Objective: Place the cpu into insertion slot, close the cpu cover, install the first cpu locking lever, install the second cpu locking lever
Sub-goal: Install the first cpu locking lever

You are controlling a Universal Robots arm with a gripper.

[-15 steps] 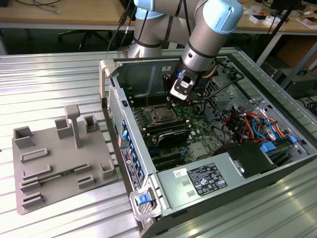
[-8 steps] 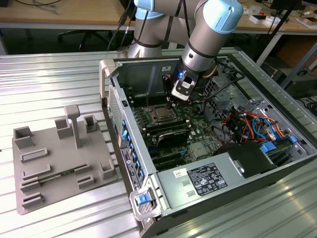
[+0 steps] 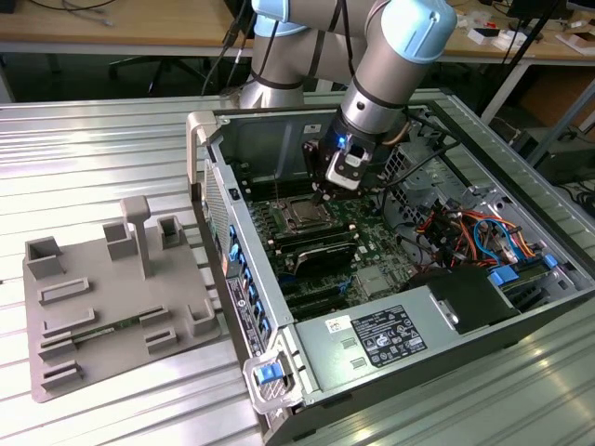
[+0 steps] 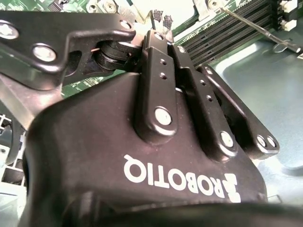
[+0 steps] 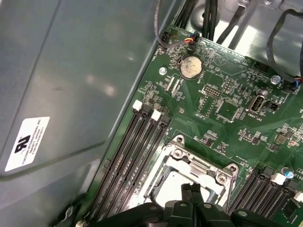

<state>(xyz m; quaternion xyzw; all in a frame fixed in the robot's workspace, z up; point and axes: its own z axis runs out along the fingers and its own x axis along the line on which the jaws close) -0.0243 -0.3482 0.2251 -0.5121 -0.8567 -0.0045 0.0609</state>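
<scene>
one tool (image 5: 191, 187) | closed up, seemingly holding nothing | just above cpu (image 5: 171, 187) in insertion slot (image 5: 158, 175)

Ribbed metal table (image 3: 102, 149), wooden workbench (image 3: 139, 32) behind, dark floor (image 3: 56, 76) beneath it

The computer case (image 3: 219, 209) lies on the bench (image 3: 93, 139), a tray (image 3: 102, 307) beside it on the exterior view's left. Inside the case, the hand (image 3: 326, 192) is over the socket (image 3: 302, 216).
</scene>
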